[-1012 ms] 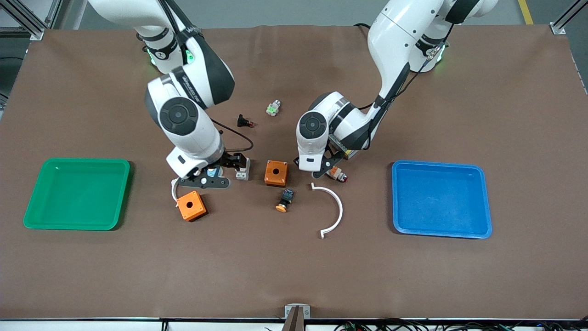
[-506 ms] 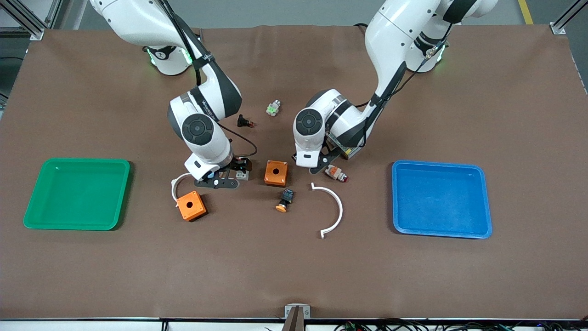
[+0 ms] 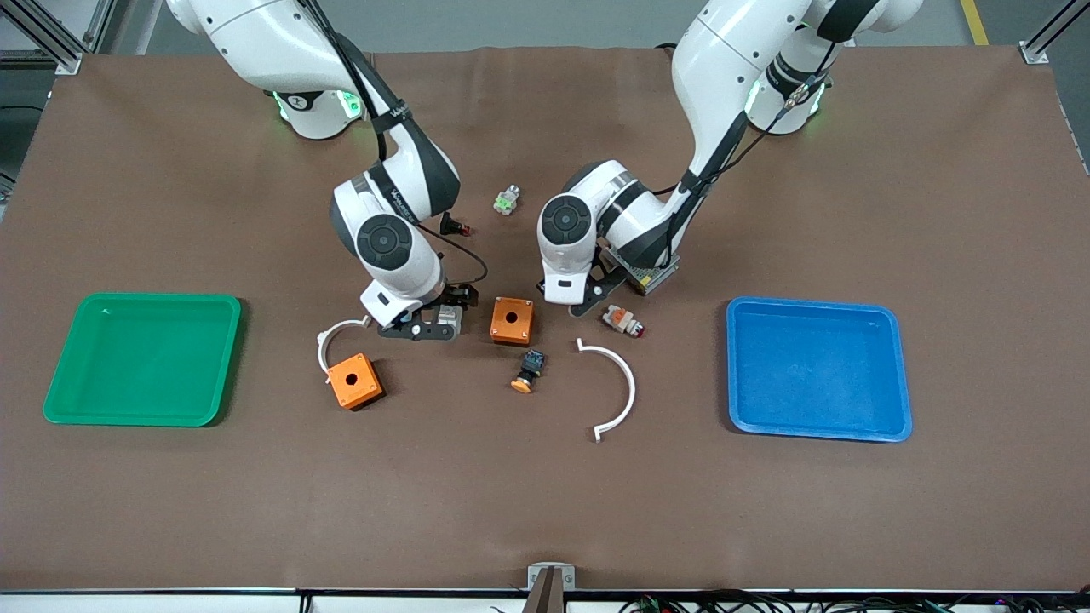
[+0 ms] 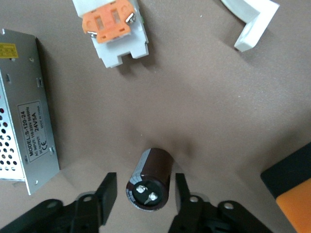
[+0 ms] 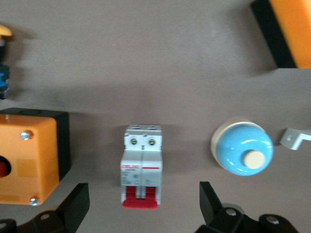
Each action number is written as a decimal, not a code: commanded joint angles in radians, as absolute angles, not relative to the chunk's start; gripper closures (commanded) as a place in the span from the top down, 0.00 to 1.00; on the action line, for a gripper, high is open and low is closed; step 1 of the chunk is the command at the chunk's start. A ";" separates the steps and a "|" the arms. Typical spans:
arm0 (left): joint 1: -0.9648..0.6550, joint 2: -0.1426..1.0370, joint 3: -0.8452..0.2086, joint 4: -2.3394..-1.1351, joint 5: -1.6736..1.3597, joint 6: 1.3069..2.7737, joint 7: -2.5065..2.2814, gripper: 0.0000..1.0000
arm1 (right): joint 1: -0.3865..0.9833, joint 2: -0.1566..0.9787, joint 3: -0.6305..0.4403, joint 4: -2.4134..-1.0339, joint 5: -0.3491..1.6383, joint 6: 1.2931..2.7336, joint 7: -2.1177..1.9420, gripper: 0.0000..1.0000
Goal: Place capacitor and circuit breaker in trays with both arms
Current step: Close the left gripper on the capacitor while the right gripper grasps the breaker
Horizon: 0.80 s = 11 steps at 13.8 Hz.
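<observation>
The capacitor (image 4: pixel 149 179), a small dark cylinder with two metal pins on its end, lies on the brown mat between the open fingers of my left gripper (image 4: pixel 144 195); the fingers stand apart from it. In the front view my left gripper (image 3: pixel 588 300) covers it. The circuit breaker (image 5: pixel 141 167), white-grey with red toggles, lies between the wide-open fingers of my right gripper (image 5: pixel 143 204), untouched. In the front view the breaker (image 3: pixel 449 320) shows beside my right gripper (image 3: pixel 423 325).
An orange box (image 3: pixel 512 320) lies between the grippers, another (image 3: pixel 355 380) nearer the camera. A grey power supply (image 3: pixel 649 274), a white-orange part (image 3: pixel 622 321), a black button (image 3: pixel 528 372), a white arc (image 3: pixel 615 387), a blue knob (image 5: pixel 241 153). Green tray (image 3: pixel 145 358), blue tray (image 3: pixel 817 368).
My right gripper has moved toward the left arm's end of the table, over the circuit breaker. My left gripper has shifted slightly away from the front camera.
</observation>
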<state>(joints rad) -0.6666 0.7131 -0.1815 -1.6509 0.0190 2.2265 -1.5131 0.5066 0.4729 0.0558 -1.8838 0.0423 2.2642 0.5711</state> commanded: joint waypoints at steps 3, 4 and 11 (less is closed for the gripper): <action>-0.658 0.700 -0.179 -1.655 0.021 2.244 -1.531 0.09 | 0.525 0.495 0.051 -1.890 0.061 2.316 0.578 1.00; -0.655 0.695 -0.176 -1.654 0.021 2.238 -1.519 0.01 | 0.520 0.497 0.051 -1.890 0.061 2.318 0.577 1.00; -0.490 0.519 -0.166 -1.649 0.066 2.033 -1.350 0.00 | 0.511 0.503 0.048 -1.891 0.060 2.313 0.566 0.67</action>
